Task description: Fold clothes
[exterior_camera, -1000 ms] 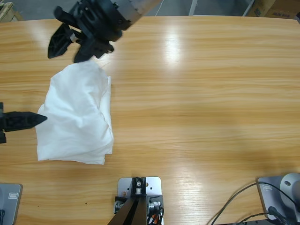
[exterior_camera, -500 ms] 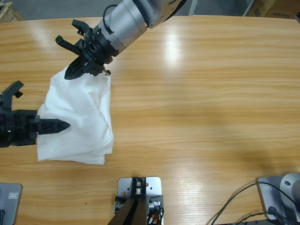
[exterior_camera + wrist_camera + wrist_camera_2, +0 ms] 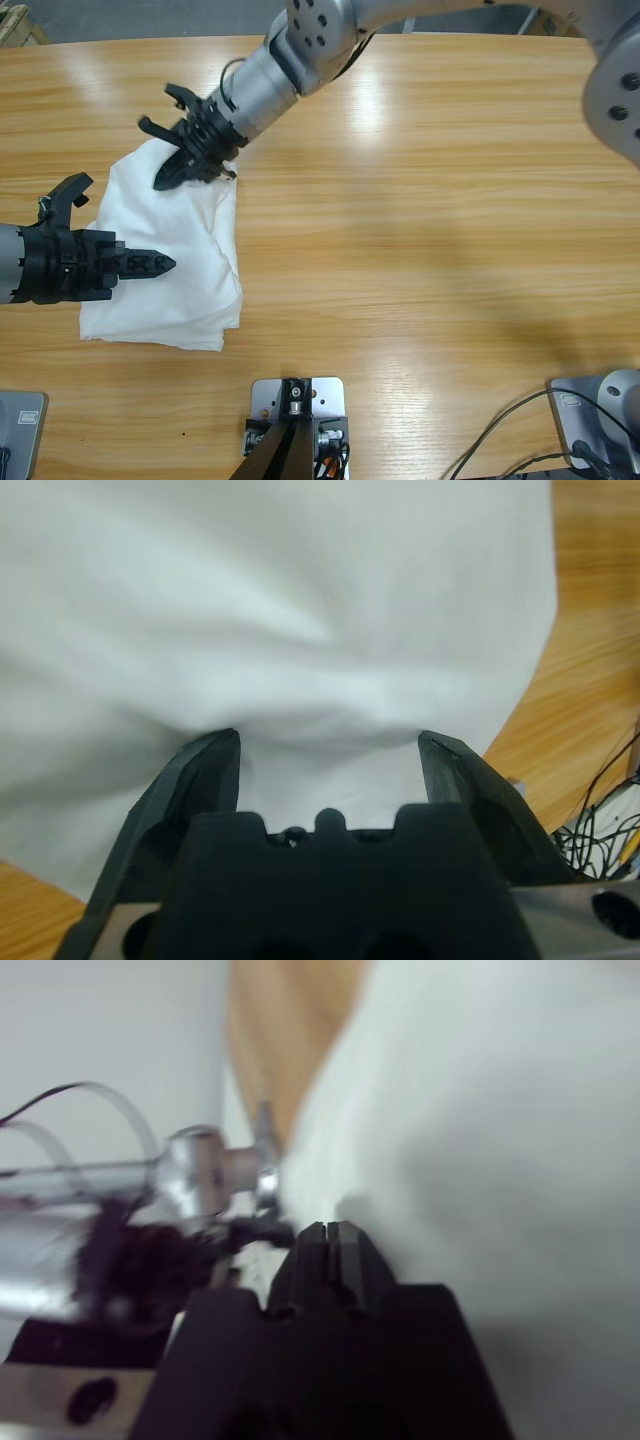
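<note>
Shirt [image 3: 170,255] is lying folded on the left part of the worktop [image 3: 430,230], long axis running from its far corner near the top-down arm to the near edge by the camera. Left claw [image 3: 150,264] comes in from the left edge and sits over the shirt's middle; the wrist view shows its jaws apart with cloth bulging between them [image 3: 330,770], not clamped. Right claw [image 3: 180,170] reaches down from the top onto the far corner, and in its own view the jaws [image 3: 325,1240] look pressed together, though I can't tell if any fabric is pinched. My guess: each arm works its own end.
</note>
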